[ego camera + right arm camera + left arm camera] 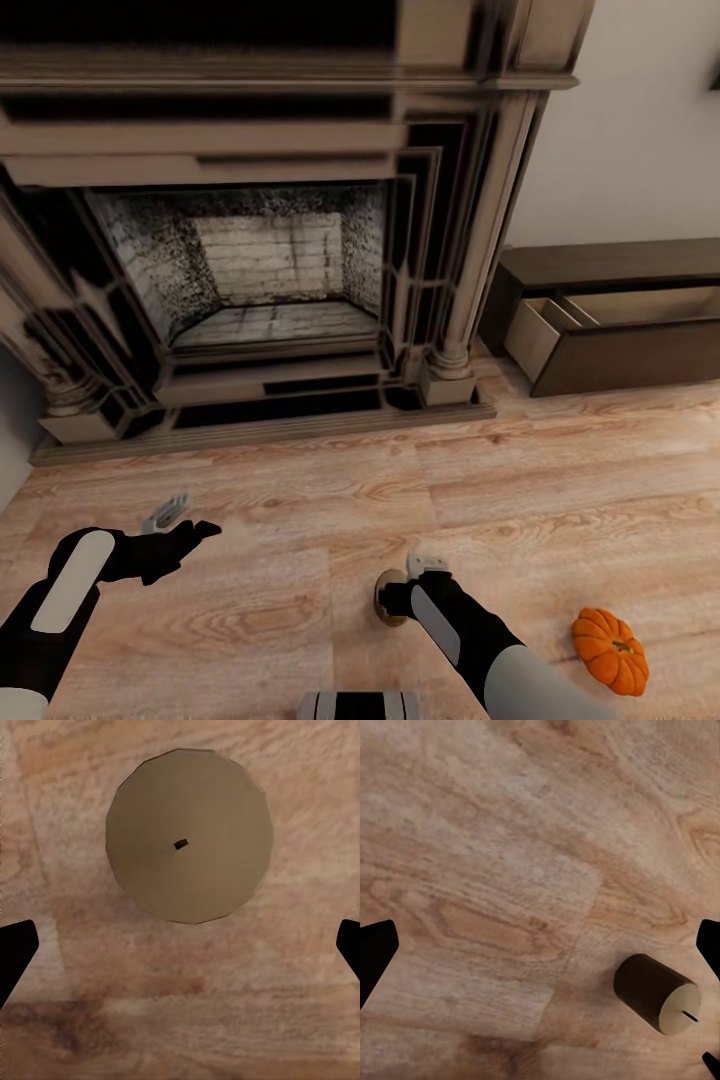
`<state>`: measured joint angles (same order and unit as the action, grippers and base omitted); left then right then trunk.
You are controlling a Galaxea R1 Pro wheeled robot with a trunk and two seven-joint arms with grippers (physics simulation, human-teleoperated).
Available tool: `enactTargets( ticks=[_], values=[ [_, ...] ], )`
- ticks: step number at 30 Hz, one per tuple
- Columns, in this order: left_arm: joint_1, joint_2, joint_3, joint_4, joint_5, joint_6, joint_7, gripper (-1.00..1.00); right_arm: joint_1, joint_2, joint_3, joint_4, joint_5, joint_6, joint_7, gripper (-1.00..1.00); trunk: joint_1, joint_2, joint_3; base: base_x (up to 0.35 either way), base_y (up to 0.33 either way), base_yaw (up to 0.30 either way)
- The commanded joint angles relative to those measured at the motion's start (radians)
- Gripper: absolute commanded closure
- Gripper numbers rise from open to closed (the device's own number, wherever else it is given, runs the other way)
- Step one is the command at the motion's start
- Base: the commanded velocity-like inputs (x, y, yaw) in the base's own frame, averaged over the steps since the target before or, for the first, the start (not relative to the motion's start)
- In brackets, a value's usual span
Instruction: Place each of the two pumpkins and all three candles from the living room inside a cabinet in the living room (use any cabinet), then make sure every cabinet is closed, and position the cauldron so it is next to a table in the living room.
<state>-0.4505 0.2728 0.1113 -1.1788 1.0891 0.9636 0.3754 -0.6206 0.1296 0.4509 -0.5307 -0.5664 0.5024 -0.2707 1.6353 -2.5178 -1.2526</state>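
Note:
A squat olive candle (187, 844) with a dark wick stands upright on the wood floor, seen from straight above. My right gripper (410, 583) hovers over the candle (382, 592), open (180, 952), its dark fingertips wide apart and clear of it. The left gripper (185, 520) is open low over the floor, and from it the candle (656, 991) lies off to one side. An orange ribbed pumpkin (610, 650) sits on the floor to the right of my right arm. The dark-brown low cabinet (620, 262) stands at the right wall with one drawer (555, 325) pulled open, pale inside.
A large ornate fireplace surround (250, 250) with a raised hearth step fills the wall ahead. The cabinet's open drawer juts toward the floor area right of the fireplace column. Bare wood floor (560, 490) stretches between me and the cabinet.

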Motion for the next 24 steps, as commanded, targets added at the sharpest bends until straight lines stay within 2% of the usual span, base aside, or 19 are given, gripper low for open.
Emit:
enactTargets(
  ticks=[1,9,18,21,24],
  values=[
    [0.000,0.000,0.001,-0.001,0.011,0.003,0.010,-1.00,-0.001,-0.001,0.006,-0.002,-0.010,0.002,-0.007,-1.00,0.000,-0.001,-0.005,0.000,0.000,0.000],
    [0.000,0.000,0.001,-0.001,0.011,0.003,0.010,-1.00,-0.001,-0.001,0.006,-0.002,-0.010,0.002,-0.001,-1.00,0.004,-0.002,-0.036,0.000,0.000,0.048],
    [0.000,-0.001,0.000,-0.001,0.011,0.003,0.010,-1.00,-0.001,-0.001,0.006,-0.002,-0.010,0.002,-0.001,-1.00,0.008,-0.005,-0.071,0.000,0.000,0.234],
    [0.000,-0.002,-0.001,-0.001,0.010,0.003,0.010,-1.00,-0.001,-0.001,0.005,-0.002,-0.010,0.002,-0.001,-1.00,0.009,-0.005,-0.082,0.000,0.000,0.093],
    [0.000,-0.002,-0.003,-0.003,0.010,0.003,0.010,-1.00,-0.001,-0.002,0.005,-0.002,-0.011,0.002,-0.001,-1.00,0.009,-0.005,-0.081,0.000,0.000,-0.003]
  ],
)
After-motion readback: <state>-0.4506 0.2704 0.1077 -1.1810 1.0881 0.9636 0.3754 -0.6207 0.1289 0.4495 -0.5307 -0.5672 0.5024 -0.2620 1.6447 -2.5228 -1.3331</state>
